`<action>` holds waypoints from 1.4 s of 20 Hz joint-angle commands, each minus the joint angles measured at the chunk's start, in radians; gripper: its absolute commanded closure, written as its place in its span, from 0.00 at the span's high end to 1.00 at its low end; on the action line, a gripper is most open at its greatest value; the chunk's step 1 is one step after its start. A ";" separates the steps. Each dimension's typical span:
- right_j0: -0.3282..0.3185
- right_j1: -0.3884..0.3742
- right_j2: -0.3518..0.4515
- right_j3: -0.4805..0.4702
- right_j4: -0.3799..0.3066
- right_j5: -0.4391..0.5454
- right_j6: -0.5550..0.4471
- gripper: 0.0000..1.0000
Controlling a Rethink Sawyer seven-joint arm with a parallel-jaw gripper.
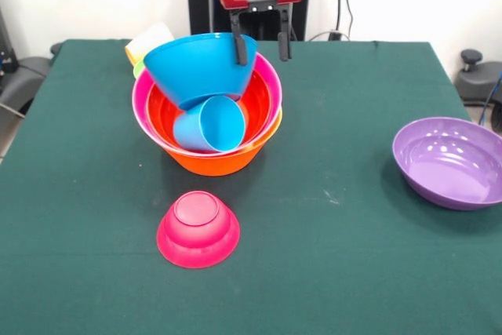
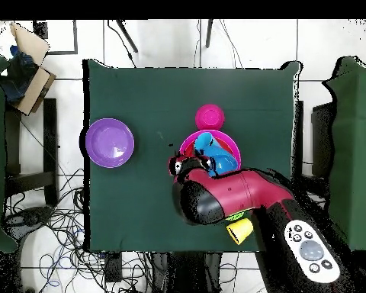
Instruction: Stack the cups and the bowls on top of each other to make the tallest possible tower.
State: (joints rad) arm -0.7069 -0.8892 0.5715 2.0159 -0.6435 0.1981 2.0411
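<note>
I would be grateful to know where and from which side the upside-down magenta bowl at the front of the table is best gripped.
Grip the magenta bowl from straight above, across its raised flat base. It sits rim down on the table, so the rim offers no edge to pinch, while the narrower stepped top gives two opposing sides. The bowl stack stands close behind it, but a vertical approach looks clear.

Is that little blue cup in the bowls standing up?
No, tipped. The light blue cup lies on its side inside the red-orange bowl, its mouth facing the front camera.

green cloth (image 1: 329,256) open — purple bowl (image 1: 449,161) right
</note>
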 commanded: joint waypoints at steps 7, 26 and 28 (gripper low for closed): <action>0.008 0.010 0.006 -0.006 -0.042 0.044 -0.034 1.00; -0.114 -0.205 0.174 0.152 0.141 0.173 -0.095 1.00; -0.106 -0.180 0.162 0.135 0.118 0.163 -0.089 1.00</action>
State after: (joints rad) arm -0.8415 -1.1057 0.6891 2.1112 -0.4931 0.2383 2.0411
